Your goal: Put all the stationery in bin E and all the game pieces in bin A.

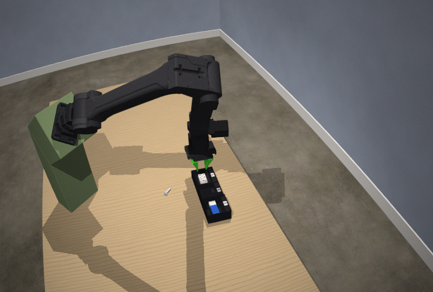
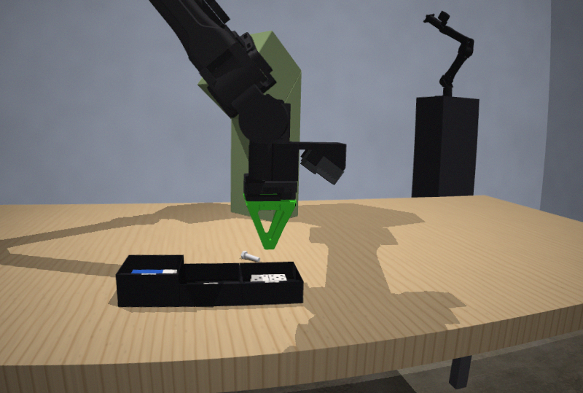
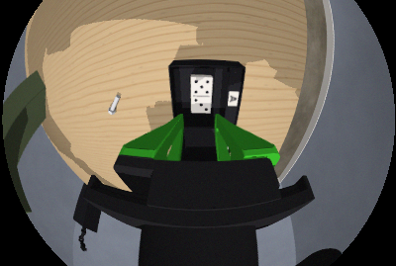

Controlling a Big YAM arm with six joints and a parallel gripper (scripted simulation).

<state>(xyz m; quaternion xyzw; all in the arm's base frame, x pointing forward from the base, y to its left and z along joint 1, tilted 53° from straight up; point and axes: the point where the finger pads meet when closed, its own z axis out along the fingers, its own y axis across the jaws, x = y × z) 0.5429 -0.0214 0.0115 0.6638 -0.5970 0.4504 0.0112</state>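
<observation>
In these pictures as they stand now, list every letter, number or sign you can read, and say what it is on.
"A": small white tag on the bin holding the domino, in the wrist view.
Domino pips: visible, count unclear.
The two other bin tags: too small to read.

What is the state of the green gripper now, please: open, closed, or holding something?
Green two-fingered gripper: partly open, holding nothing, above the black plastic bin that holds the white dotted domino.
</observation>
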